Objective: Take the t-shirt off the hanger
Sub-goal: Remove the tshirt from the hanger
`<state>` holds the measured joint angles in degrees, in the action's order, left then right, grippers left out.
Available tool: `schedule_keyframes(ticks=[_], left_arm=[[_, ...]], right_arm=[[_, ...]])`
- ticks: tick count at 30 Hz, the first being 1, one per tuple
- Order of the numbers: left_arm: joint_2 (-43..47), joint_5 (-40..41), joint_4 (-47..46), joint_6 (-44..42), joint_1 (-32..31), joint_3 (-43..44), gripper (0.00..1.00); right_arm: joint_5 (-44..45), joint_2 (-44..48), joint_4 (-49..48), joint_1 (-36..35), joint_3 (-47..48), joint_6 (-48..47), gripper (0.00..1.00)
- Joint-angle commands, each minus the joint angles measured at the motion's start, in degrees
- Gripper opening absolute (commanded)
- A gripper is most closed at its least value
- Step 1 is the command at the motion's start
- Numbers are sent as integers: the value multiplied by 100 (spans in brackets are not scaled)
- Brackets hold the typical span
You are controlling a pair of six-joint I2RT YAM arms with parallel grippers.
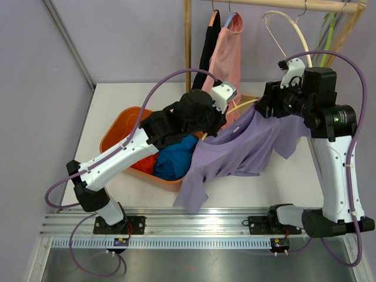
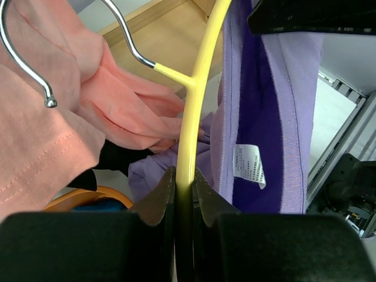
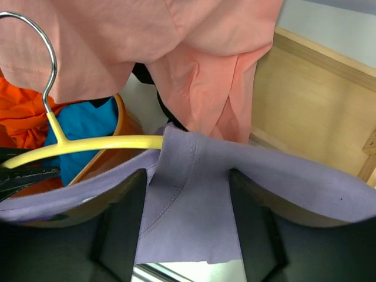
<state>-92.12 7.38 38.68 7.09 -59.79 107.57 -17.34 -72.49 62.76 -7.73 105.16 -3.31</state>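
Note:
The purple t-shirt (image 1: 235, 153) hangs between the two arms, its lower part trailing on the table by the basket. One shoulder is still on the yellow hanger (image 1: 241, 106). My left gripper (image 1: 230, 106) is shut on the hanger's yellow arm (image 2: 197, 88), just below its metal hook. The shirt's neck label (image 2: 249, 164) shows beside it. My right gripper (image 1: 265, 109) stands open. Its fingers (image 3: 124, 223) are spread wide outside the purple cloth (image 3: 188, 205), which lies between and beyond them. The hanger's end (image 3: 100, 144) goes into the shirt just left of them.
An orange basket (image 1: 117, 126) with blue and orange clothes sits under the left arm. On the wooden rack (image 1: 188, 41) behind hang a pink shirt (image 1: 226, 53), a black garment (image 1: 208, 47) and a bare cream hanger (image 1: 288, 29). A metal rail (image 1: 200, 223) runs along the near edge.

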Motion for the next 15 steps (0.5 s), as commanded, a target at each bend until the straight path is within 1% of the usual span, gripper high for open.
schedule_keyframes(ticks=[1,2,3,4,6,7,10,11,12,14,15], left_arm=[[53,308,-501,205,-103,449,0],[71,378,-493,187,-112,458,0],[88,422,-466,170,-121,458,0],[106,449,-449,152,-121,449,0],[115,545,-396,91,-138,440,0],[124,563,-379,38,-138,432,0],[106,607,-352,-111,-147,405,0],[89,624,-361,-164,-156,405,0],[62,633,-352,-217,-165,405,0],[-60,590,-291,-349,-182,501,0],[-113,572,-264,-401,-191,545,0]], right_arm=[[539,-46,-221,-133,39,76,58],[574,-90,-212,-133,74,85,52],[565,-99,-212,-133,100,85,43],[557,-108,-203,-133,162,85,28],[487,-125,-194,-133,258,68,13],[460,-125,-185,-133,372,59,0],[5,-134,-159,-133,653,-46,0],[-519,-99,-150,-133,715,-125,0],[-820,-90,-176,-133,777,-135,0],[-1522,32,-535,-133,804,31,0],[-1709,77,-720,-133,778,93,0]])
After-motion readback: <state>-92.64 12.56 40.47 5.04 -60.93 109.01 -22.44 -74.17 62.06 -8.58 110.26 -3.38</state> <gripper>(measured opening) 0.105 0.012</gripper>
